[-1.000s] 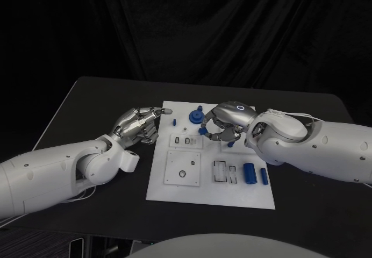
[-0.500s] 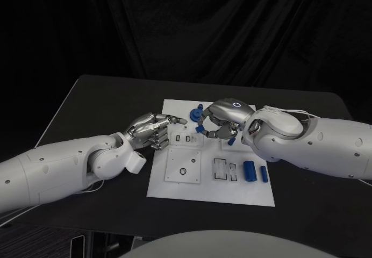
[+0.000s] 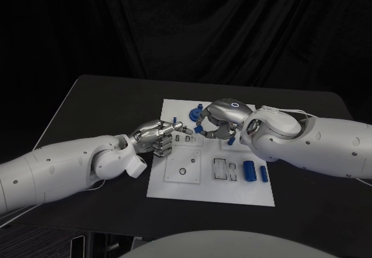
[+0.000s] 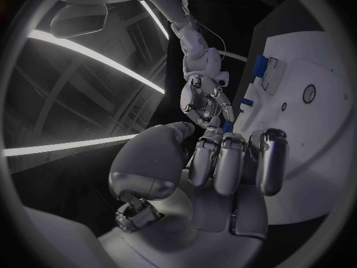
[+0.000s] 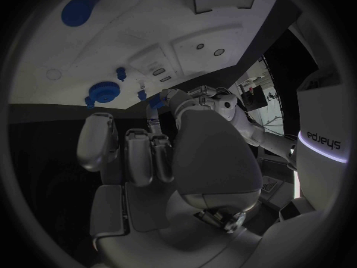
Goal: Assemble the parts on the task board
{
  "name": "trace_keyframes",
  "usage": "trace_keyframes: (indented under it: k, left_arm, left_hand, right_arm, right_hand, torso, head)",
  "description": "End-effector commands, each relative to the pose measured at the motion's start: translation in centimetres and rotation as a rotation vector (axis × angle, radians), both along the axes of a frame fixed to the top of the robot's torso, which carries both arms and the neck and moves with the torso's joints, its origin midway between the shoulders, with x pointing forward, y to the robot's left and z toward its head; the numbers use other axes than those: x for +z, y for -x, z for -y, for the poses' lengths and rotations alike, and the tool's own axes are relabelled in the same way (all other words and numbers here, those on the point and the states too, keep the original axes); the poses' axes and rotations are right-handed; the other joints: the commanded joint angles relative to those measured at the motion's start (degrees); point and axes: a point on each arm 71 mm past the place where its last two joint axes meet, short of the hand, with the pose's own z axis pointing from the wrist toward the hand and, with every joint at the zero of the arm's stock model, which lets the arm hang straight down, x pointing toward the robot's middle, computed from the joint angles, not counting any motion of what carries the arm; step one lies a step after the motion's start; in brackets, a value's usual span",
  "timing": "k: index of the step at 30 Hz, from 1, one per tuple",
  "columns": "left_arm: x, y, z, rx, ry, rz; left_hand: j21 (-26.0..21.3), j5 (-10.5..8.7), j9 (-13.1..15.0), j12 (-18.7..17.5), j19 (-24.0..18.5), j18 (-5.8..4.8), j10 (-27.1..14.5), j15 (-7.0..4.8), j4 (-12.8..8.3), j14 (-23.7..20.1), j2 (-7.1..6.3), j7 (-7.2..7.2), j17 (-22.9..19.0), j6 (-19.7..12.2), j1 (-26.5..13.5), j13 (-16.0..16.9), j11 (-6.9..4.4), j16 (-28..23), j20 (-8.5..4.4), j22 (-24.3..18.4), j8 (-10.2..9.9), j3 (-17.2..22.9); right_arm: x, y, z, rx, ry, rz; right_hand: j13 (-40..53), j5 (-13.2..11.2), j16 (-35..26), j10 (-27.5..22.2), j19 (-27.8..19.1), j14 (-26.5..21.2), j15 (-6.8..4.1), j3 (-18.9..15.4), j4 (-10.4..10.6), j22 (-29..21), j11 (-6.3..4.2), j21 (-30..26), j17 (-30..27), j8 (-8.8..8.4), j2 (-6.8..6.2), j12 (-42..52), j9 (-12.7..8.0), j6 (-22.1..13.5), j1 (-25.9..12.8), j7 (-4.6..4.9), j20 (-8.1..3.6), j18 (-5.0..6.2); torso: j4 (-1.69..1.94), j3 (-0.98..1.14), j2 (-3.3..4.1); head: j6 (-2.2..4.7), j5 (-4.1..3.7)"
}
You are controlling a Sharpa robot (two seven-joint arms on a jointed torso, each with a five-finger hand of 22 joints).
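The white task board (image 3: 213,191) lies mid-table. My right hand (image 3: 221,121) hovers over its far part and pinches a small blue part (image 3: 201,129) in its fingertips; the same blue part (image 5: 154,105) (image 4: 225,125) shows in both wrist views. My left hand (image 3: 159,135) is over the board's left edge, fingers curled with nothing in them, its tips close to that part; I cannot tell if they touch it. A blue gear (image 3: 197,114) (image 5: 100,92) stands on the board behind the hands. A blue cylinder (image 3: 249,171) and a thinner blue pin (image 3: 263,175) lie at the right.
White slotted blocks (image 3: 184,140) (image 3: 224,170) and a square plate with a hole (image 3: 184,167) sit on the board. A small blue peg (image 3: 174,121) stands near the far left corner. Bare black table (image 3: 101,102) surrounds the board.
My left hand has moved right over the board's edge, towards the right hand's fingertips. The right hand has shifted slightly to the left, still holding the blue part.
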Motion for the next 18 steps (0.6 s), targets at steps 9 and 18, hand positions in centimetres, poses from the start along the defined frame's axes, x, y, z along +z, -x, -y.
trace_keyframes:
  k: [9,18]
  left_arm:
    - [-0.27,0.25,0.67,-0.059,-0.027,0.017]
    - [-0.3,0.23,0.6,-0.053,-0.031,0.019]
  left_hand:
    - [-0.23,-1.69,-0.17,0.2,-1.16,-0.19,6.04,-0.45,0.36,6.05,1.03,-0.1,15.07,-3.4,1.02,15.06,-0.59,0.15,-0.34,6.64,-1.64,-1.08]
    - [-0.36,-1.77,-0.23,0.2,-1.96,-0.04,6.04,-0.54,0.23,6.05,1.09,-0.15,15.07,-4.32,1.45,15.06,-0.67,0.15,-0.44,6.11,-2.06,-1.28]
  right_arm:
    - [0.06,0.23,-0.62,0.028,0.006,0.0]
    - [0.1,0.47,-0.77,0.045,0.003,-0.001]
  right_hand:
    - [10.64,-0.47,-0.11,2.51,-0.03,2.85,0.07,0.45,0.05,9.36,-0.05,-0.24,8.7,2.43,0.51,0.03,5.75,0.93,0.09,-1.47,-0.21,-0.12]
    - [10.39,-0.34,-0.5,2.31,-0.14,2.68,0.06,0.47,0.11,9.28,-0.07,-0.5,8.36,2.48,0.5,-0.07,5.88,0.9,-0.05,-1.49,-0.21,-0.07]
  torso:
    - [0.03,-0.06,-0.07]
    - [0.03,-0.07,-0.09]
  head:
    - [-0.13,-0.06]
    - [-0.32,0.0]
